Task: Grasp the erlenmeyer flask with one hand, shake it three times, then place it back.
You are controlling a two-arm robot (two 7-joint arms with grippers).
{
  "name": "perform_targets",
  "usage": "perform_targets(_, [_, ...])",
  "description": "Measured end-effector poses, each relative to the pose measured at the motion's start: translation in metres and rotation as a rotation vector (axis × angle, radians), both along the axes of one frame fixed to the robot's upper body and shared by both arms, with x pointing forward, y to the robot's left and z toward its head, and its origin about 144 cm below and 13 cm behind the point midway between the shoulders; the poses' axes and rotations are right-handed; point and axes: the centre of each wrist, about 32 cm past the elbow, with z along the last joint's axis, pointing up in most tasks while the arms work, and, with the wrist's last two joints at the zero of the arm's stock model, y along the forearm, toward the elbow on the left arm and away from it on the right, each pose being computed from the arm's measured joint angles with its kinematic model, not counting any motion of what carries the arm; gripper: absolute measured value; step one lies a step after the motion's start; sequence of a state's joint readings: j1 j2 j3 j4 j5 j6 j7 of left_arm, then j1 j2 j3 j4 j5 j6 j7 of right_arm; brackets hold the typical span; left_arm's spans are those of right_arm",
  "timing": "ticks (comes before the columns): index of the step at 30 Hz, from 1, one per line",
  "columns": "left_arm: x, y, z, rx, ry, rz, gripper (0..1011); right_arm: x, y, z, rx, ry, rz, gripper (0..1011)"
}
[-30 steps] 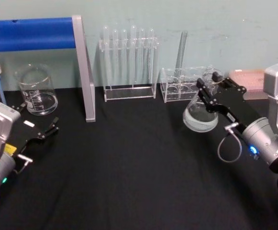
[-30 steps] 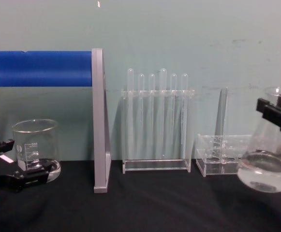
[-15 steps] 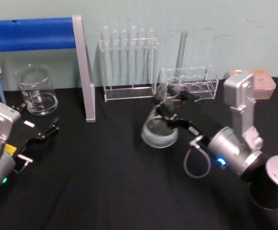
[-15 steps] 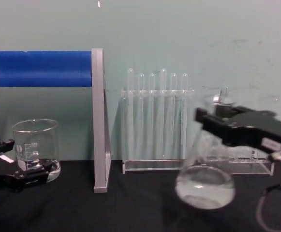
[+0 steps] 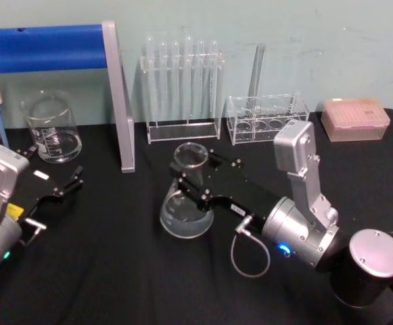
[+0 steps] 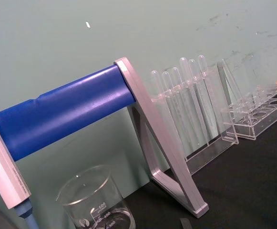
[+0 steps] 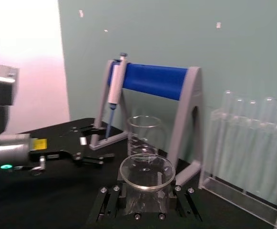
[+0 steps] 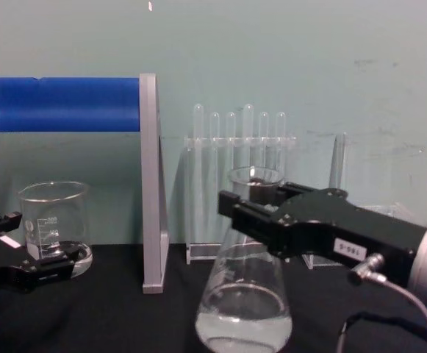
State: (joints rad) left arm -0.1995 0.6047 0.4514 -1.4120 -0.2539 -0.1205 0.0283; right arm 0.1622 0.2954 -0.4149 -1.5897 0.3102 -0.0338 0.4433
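Jaws of the right gripper (image 5: 195, 177) are clamped on the neck of the flask (image 5: 186, 215). In the last second it swept from 3 o'clock of the table to dead centre and went from tilted to upright, which reads as a shake stroke or the set-down run; can't tell if the base touches the black cloth (image 5: 115, 271). Flask is smooth clear glass, a wide cone with narrow flared neck and shallow clear liquid, likely slick; left gripper (image 5: 54, 164) sits parked at 9 o'clock, fingers spread, empty, near the straight-walled beaker (image 5: 51, 128).
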Motion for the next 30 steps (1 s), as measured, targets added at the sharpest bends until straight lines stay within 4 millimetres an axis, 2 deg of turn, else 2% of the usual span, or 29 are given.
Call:
perform_targets(8, [0.000, 0.000, 0.000, 0.000, 0.000, 0.000, 1001, -0.003, 0.006, -0.001, -0.008, 0.005, 0.048, 453])
perform_targets(14, [0.000, 0.000, 0.000, 0.000, 0.000, 0.000, 1001, -0.001, 0.001, 0.001, -0.008, -0.001, 0.024, 453])
perform_targets(30, [0.000, 0.000, 0.000, 0.000, 0.000, 0.000, 1001, 0.014, -0.050, 0.007, -0.007, -0.041, -0.227, 453])
